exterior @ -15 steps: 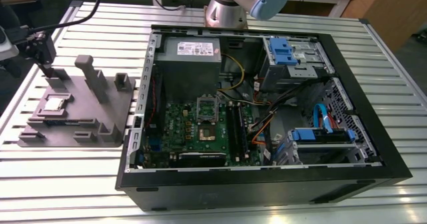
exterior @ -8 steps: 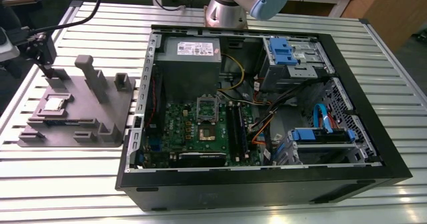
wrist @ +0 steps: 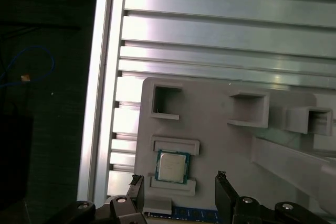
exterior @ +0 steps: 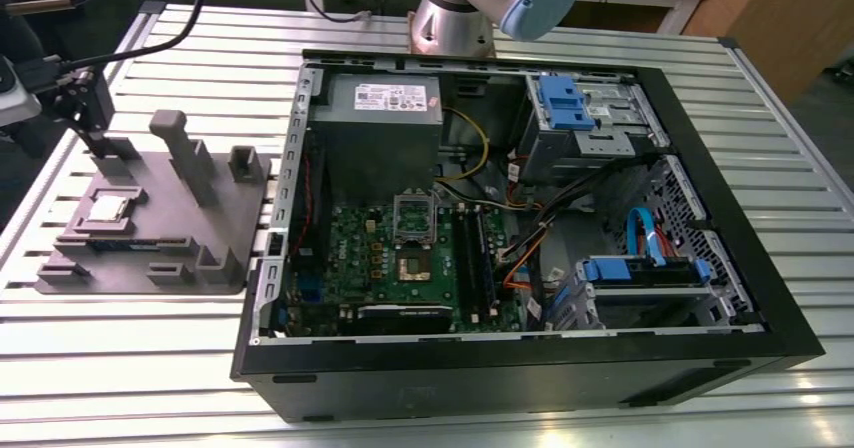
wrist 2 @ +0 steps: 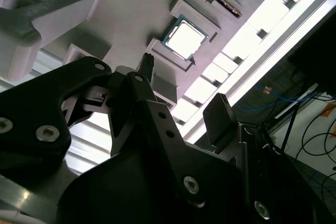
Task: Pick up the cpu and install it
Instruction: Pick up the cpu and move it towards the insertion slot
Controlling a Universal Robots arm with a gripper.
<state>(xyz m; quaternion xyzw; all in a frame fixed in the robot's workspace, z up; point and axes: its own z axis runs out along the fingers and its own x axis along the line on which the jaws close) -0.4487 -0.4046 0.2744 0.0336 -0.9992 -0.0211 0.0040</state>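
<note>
Black gripper (wrist: pixel 180 190) hangs open and empty over the shiny square silver cpu (wrist: pixel 172 167), at 9 o'clock from the black PC case (exterior: pixel 534 368) in the exterior view, so I'd centre it before squeezing.

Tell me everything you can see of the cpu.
The cpu is a small flat square chip with a shiny silver-grey metal top and a thin dark rim. It lies flat in a nest on the grey fixture plate, between two raised ledges. The open gripper hangs above it without touching.

I see the cpu (exterior: pixel 107 208) lying flat, silver top up, near the exterior view's left edge of the fixture plate (exterior: pixel 144 183).
</note>
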